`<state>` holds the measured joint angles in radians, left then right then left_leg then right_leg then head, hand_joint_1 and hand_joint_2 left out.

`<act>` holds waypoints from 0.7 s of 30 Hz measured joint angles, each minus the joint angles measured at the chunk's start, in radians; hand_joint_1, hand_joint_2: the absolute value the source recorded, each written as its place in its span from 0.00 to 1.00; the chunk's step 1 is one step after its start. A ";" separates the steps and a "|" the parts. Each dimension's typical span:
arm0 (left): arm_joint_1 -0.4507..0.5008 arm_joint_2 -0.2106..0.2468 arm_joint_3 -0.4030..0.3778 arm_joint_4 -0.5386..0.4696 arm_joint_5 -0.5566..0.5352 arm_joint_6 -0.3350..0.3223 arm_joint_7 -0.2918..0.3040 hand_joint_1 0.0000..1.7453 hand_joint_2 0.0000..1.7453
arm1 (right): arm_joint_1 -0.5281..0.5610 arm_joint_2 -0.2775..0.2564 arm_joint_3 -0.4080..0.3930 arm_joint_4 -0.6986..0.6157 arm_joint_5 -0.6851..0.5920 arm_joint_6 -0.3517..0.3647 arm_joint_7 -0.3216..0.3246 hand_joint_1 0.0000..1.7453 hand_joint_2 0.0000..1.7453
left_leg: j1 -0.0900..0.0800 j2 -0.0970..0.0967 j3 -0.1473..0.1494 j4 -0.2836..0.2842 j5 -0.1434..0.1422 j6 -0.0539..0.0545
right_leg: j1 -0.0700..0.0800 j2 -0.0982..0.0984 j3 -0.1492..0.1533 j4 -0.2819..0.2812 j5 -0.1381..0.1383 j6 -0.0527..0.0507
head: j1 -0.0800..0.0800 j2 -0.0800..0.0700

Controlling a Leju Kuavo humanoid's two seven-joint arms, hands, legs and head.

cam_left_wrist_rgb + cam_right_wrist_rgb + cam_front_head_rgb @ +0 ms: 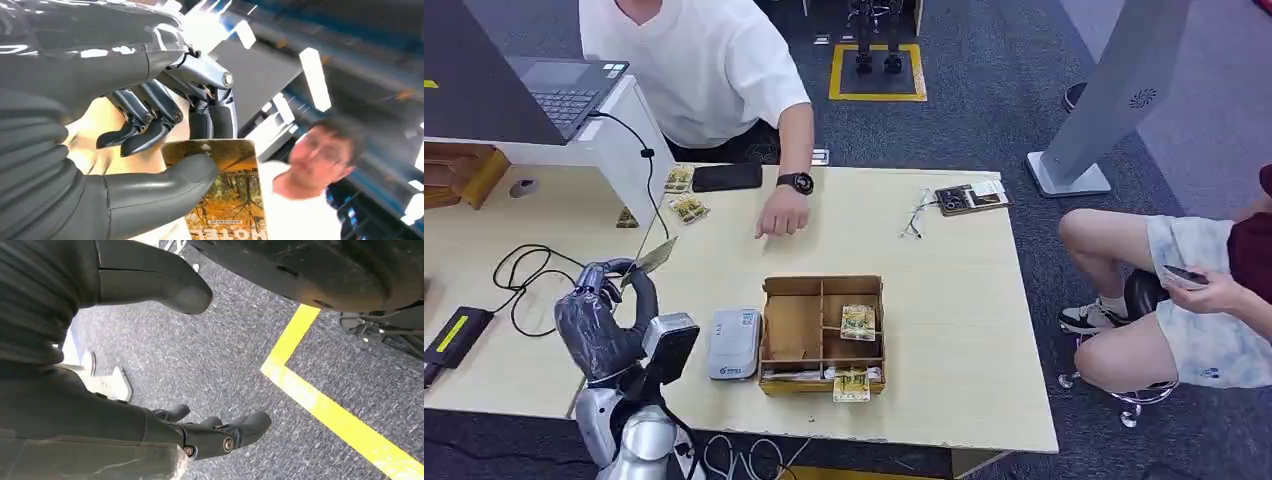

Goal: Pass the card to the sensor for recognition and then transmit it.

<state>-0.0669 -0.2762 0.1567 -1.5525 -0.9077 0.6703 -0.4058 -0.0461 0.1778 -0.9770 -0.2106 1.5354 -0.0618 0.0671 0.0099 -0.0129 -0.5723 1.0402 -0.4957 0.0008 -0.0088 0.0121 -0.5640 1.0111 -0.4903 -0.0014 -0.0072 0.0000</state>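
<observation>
Clearly the card (227, 192) is pinched between thumb and fingers of the left hand (604, 300), raised at ten o'clock from the sensor (733, 343), likely for handing across. Right hand (220, 432) hangs slack, ungrasping.

laptop (564, 95) | phone (726, 177) (black) | wooden organizer (822, 335) | watch (796, 182)

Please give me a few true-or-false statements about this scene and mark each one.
1. The left hand holds a card. True.
2. The reader lies inside the wooden box. False: it lies on the table, beside the box.
3. The right hand holds a card. False: it holds nothing, fingers apart, above the floor.
4. A person's hand rests on the table. True.
5. The phone is in the box. False: it lies on the table.
</observation>
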 joint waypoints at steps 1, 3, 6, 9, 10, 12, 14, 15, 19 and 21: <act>-0.002 0.001 -0.011 0.016 0.041 0.000 0.019 1.00 1.00 | 0.000 0.000 0.000 0.000 -0.001 0.000 0.000 0.00 1.00 | 0.000 0.000 0.000 0.000 0.000 0.000 | 0.000 0.000 0.000 0.000 0.000 0.000 | 0.000 0.000; -0.005 0.004 -0.041 0.043 0.122 0.000 0.059 1.00 1.00 | 0.001 0.000 -0.001 0.000 -0.002 0.000 0.000 0.00 1.00 | 0.000 0.000 0.000 0.000 0.000 0.000 | 0.000 0.000 0.000 0.000 0.000 0.000 | 0.000 0.000; -0.004 0.015 -0.102 0.070 0.331 -0.017 0.149 1.00 1.00 | 0.001 0.000 -0.002 0.000 -0.004 -0.001 0.000 0.00 1.00 | 0.000 0.000 0.000 0.000 0.000 0.000 | 0.000 0.000 0.000 0.000 0.000 0.000 | 0.000 0.000; 0.003 0.036 -0.158 0.093 0.599 -0.075 0.172 1.00 1.00 | 0.002 0.000 -0.004 0.000 -0.004 -0.002 0.000 0.00 1.00 | 0.000 0.000 0.000 0.000 0.000 0.000 | 0.000 0.000 0.000 0.000 0.000 0.000 | 0.000 0.000; 0.004 0.044 -0.174 0.101 0.690 -0.102 0.172 1.00 1.00 | 0.002 0.000 -0.005 0.000 -0.004 -0.005 0.000 0.00 1.00 | 0.000 0.000 0.000 0.000 0.000 0.000 | 0.000 0.000 0.000 0.000 0.000 0.000 | 0.000 0.000; 0.008 0.058 -0.196 0.112 0.831 -0.151 0.171 1.00 1.00 | 0.002 0.000 -0.005 0.000 -0.003 -0.008 -0.002 0.00 1.00 | 0.000 0.000 0.000 0.000 0.000 0.000 | 0.000 0.000 0.000 0.000 0.000 0.000 | 0.000 0.000; 0.011 0.068 -0.211 0.121 0.863 -0.163 0.169 1.00 1.00 | 0.003 0.000 -0.007 0.000 -0.003 -0.009 -0.002 0.00 1.00 | 0.000 0.000 0.000 0.000 0.000 0.000 | 0.000 0.000 0.000 0.000 0.000 0.000 | 0.000 0.000; 0.011 0.073 -0.216 0.125 0.869 -0.165 0.167 1.00 1.00 | 0.003 0.000 -0.008 0.000 -0.003 -0.009 -0.002 0.00 1.00 | 0.000 0.000 0.000 0.000 0.000 0.000 | 0.000 0.000 0.000 0.000 0.000 0.000 | 0.000 0.000; 0.012 0.086 -0.227 0.136 0.883 -0.171 0.167 1.00 1.00 | 0.005 0.000 -0.011 0.000 -0.003 -0.010 -0.002 0.00 1.00 | 0.000 0.000 0.000 0.000 0.000 0.000 | 0.000 0.000 0.000 0.000 0.000 0.000 | 0.000 0.000; 0.012 0.093 -0.235 0.140 0.931 -0.181 0.171 1.00 1.00 | 0.005 0.000 -0.011 0.000 -0.004 -0.012 -0.002 0.00 1.00 | 0.000 0.000 0.000 0.000 0.000 0.000 | 0.000 0.000 0.000 0.000 0.000 0.000 | 0.000 0.000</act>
<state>-0.0551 -0.1831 -0.0782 -1.4126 0.0234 0.4890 -0.2350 -0.0407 0.1778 -0.9884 -0.2106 1.5316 -0.0736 0.0649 0.0099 -0.0128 -0.5727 1.0402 -0.4959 0.0009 -0.0089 0.0122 -0.5641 1.0111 -0.4904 -0.0013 -0.0072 0.0000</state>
